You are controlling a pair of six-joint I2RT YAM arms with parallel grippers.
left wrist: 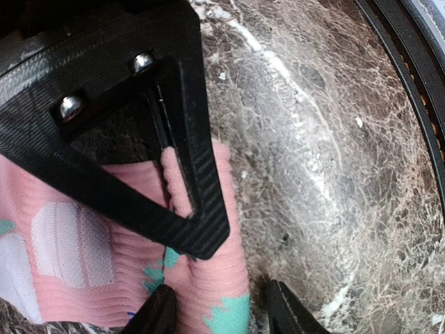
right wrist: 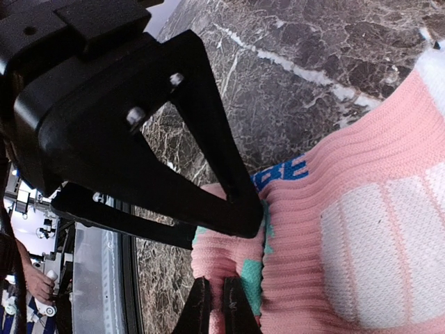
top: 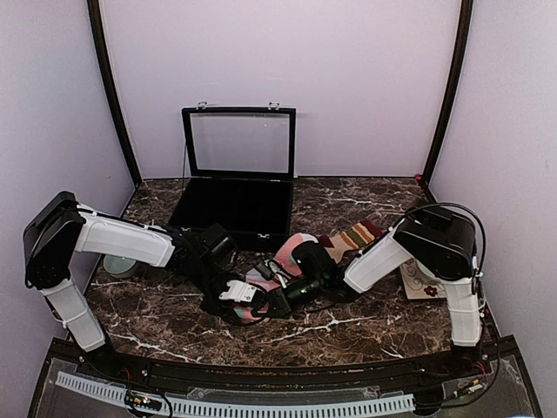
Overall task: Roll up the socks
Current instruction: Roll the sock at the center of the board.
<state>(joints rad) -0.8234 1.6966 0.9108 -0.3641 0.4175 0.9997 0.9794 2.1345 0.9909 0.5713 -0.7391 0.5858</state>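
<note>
The pink sock (top: pixel 294 246) is spread on the desk (top: pixel 365 322) before the case (top: pixel 235 205), its near end pinched in the clenched right jaws and straddled by the released left jaws; rolling is judged barely begun, and the left jaws must next be closed on that end.

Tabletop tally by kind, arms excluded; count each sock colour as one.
Socks: 2 (pink sock, tan striped sock)
Black case: 1
Round grey object: 1
Floral card: 1
Total: 5
</note>
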